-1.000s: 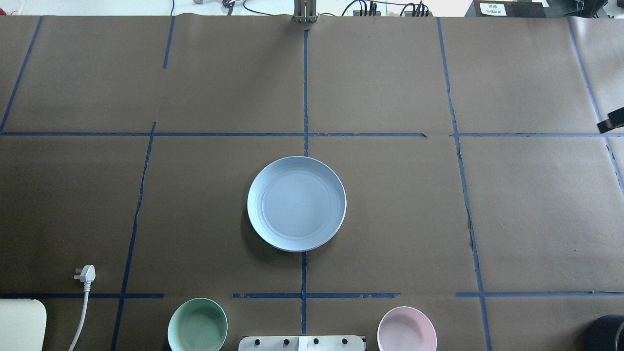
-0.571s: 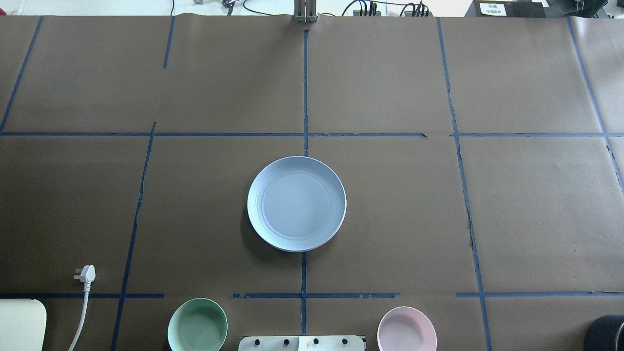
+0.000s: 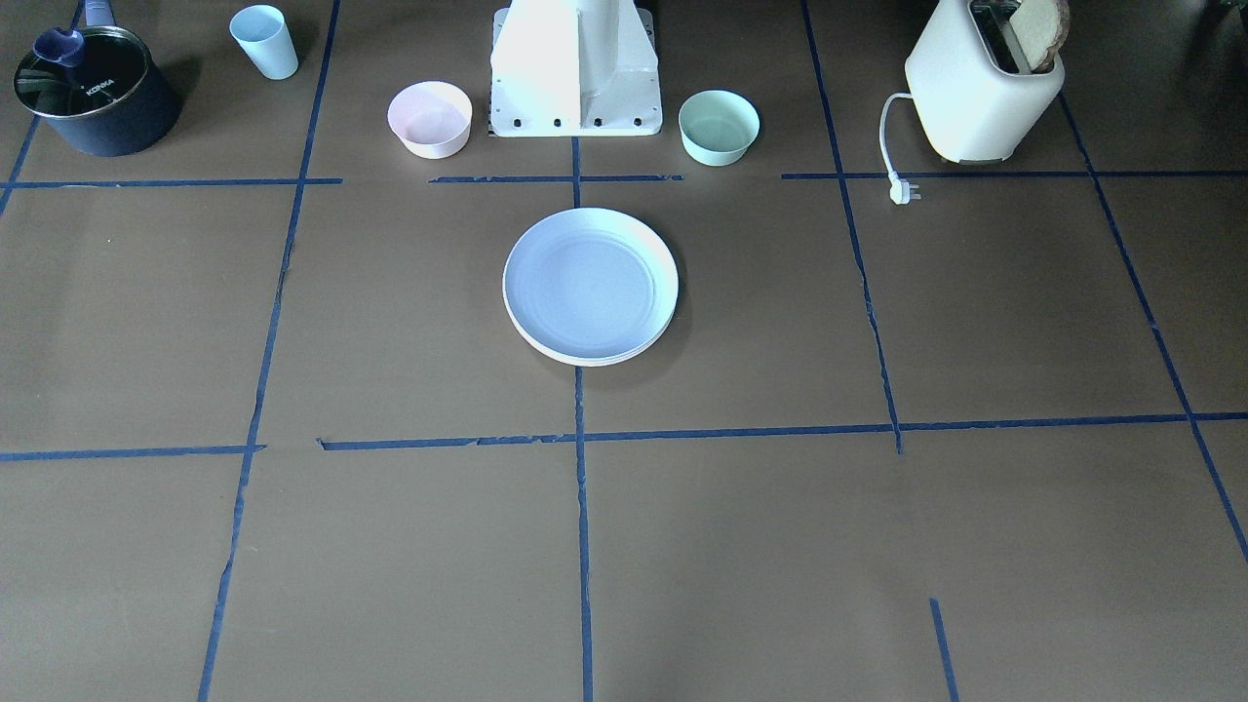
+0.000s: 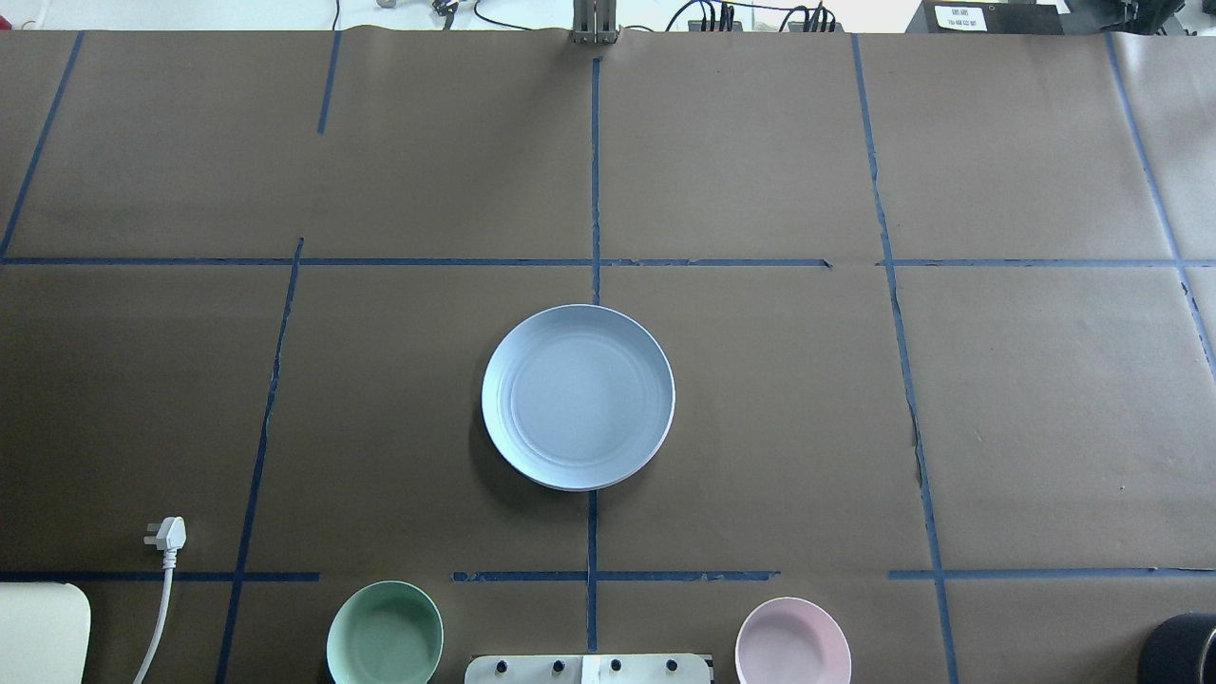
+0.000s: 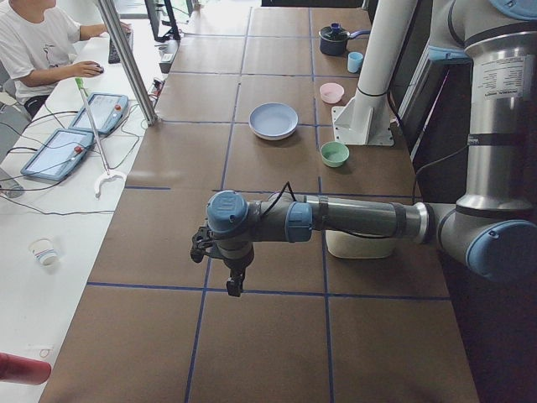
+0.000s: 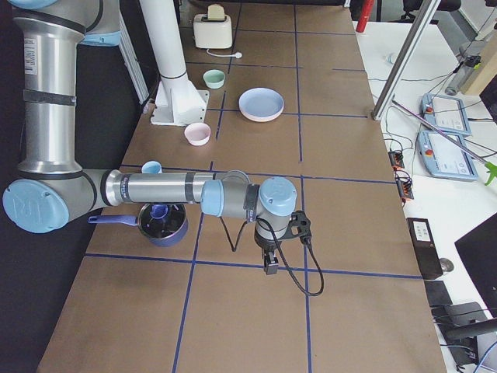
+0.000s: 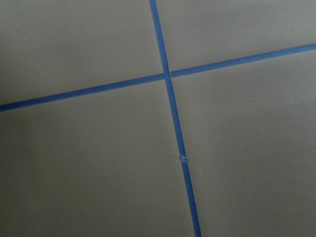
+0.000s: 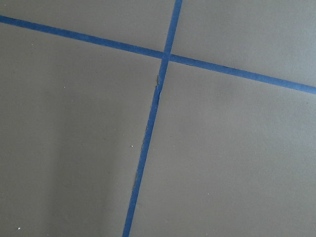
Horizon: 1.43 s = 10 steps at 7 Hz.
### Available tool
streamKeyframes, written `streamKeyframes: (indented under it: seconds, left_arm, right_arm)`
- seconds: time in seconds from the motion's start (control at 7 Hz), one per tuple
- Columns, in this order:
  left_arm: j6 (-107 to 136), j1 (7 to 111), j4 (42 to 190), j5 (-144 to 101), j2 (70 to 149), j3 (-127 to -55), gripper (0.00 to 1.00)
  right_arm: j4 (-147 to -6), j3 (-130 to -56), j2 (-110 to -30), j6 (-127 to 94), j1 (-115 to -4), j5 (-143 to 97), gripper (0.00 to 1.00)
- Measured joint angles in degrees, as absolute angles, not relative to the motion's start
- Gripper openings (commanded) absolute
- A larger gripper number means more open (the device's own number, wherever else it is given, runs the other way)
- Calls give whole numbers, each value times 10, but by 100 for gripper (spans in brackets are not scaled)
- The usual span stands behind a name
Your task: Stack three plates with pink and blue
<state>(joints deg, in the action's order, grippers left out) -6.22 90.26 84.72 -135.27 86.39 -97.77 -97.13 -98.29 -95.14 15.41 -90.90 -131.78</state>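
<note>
A matte, ring-rimmed light blue plate [image 4: 578, 396] topped a neat stack [image 3: 589, 357], paler rims peeking beneath. Whether the left gripper [image 5: 234, 285] and right gripper [image 6: 269, 266] were open could not be told.

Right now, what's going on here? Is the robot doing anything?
Nothing is being handled at this moment. A light blue plate sits in the middle of the table, and in the front-facing view pale rims of other plates peek out beneath it, so it tops a stack. The robot's two arms are off at opposite ends of the table, the left gripper and right gripper hanging over it far from the plates. Whether they are open or shut I cannot tell.
</note>
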Motion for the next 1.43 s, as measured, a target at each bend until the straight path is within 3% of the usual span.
streamKeyframes:
  seconds: [1.43]
  left_arm:
    - [-44,898,853,-1347,862,-981,100]
  right_arm:
    - [-971,-969,-952,157,-909,-1318,100]
